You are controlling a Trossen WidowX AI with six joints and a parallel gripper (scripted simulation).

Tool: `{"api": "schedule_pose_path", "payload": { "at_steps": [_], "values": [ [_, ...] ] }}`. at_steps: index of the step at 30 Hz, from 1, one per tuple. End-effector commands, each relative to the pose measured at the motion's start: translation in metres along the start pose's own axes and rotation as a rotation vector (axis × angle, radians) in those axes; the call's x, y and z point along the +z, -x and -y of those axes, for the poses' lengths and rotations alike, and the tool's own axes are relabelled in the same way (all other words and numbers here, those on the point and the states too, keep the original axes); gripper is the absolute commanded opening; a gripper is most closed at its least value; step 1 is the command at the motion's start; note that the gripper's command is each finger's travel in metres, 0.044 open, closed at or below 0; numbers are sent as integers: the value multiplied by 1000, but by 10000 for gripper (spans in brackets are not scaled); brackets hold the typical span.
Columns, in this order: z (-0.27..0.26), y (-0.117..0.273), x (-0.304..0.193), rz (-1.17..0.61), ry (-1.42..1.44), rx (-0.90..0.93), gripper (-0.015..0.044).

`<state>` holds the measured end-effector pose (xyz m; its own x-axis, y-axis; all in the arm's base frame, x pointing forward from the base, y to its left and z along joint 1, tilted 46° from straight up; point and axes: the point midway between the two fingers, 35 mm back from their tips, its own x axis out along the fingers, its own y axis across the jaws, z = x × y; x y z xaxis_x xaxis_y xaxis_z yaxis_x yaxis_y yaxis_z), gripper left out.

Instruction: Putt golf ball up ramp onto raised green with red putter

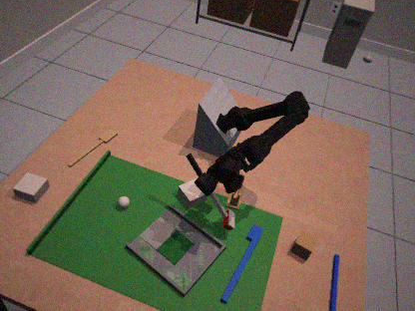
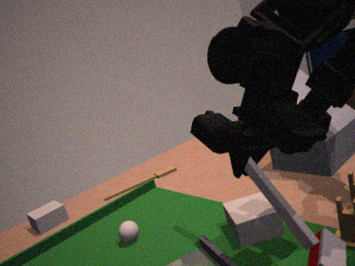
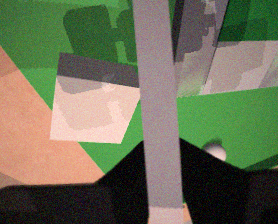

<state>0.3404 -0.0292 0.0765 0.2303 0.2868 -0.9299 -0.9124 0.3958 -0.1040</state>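
The red putter point(image 1: 227, 222) point(image 2: 279, 205) point(image 3: 159, 90) has a black grip, a grey shaft and a red and white head. My gripper point(image 1: 207, 191) point(image 2: 245, 166) point(image 3: 161, 146) is shut on its shaft; the shaft slants down to the head, which is low over the green mat. The white golf ball point(image 1: 124, 201) point(image 2: 129, 231) point(image 3: 216, 151) lies on the mat, left of the gripper in the top view. The grey ramp structure point(image 1: 199, 258) stands on the mat between ball and blue putter, with the dark green square point(image 1: 176, 247) in it. Whether the head touches the mat, I cannot tell.
A white block point(image 1: 192, 192) point(image 2: 253, 217) point(image 3: 92, 107) stands beside the shaft. A wooden stand point(image 1: 233, 199) is behind the head. A blue putter point(image 1: 241, 265), a brown block point(image 1: 302, 246), a grey wedge point(image 1: 214, 123), another white block point(image 1: 31, 186) and a green rail point(image 1: 70, 202) surround the area.
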Motion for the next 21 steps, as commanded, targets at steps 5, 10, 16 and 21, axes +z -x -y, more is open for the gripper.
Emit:
{"api": "schedule_pose_path", "payload": {
  "at_steps": [5, 10, 16, 21],
  "values": [
    [32, -14, -56, -162, -85, -19, 0],
    [47, -23, -84, -264, -131, -25, 0],
    [63, -33, -119, -385, -185, -30, 0],
    [74, -42, -148, -487, -229, -33, 0]
  ]
}}
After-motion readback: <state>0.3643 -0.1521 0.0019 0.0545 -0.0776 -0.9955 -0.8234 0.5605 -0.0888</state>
